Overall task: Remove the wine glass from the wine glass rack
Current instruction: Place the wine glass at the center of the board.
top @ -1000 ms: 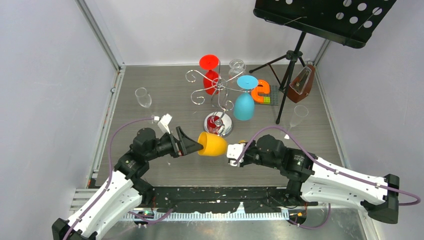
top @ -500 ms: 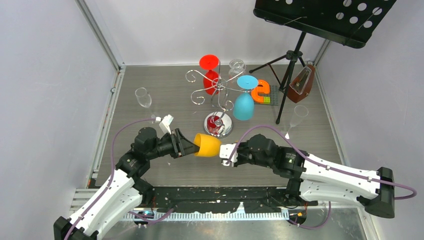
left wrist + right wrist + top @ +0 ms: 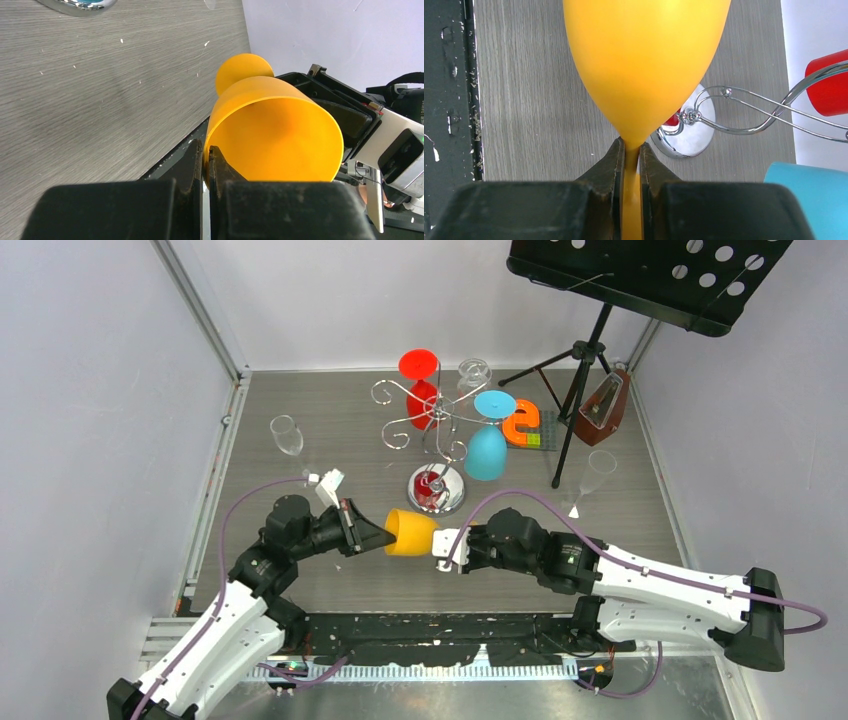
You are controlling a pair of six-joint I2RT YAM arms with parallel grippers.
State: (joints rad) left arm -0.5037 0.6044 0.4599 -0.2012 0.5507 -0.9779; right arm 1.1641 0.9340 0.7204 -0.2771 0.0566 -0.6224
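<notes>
The left gripper point(image 3: 206, 156) pinches the rim of an orange plastic wine glass point(image 3: 412, 531) while the right gripper point(image 3: 631, 150) clamps its stem. The glass hangs sideways between them at centre frame, off the shiny chrome wire rack point(image 3: 455, 490) just above, probably for a handover.

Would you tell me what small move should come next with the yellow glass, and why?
Probably the right claw should open and release the stem. The yellow wine glass is off the wine glass rack and held at both ends: the left claw is shut on the bowl's rim, the right on the stem, which looks like a handover to the left arm.
</notes>
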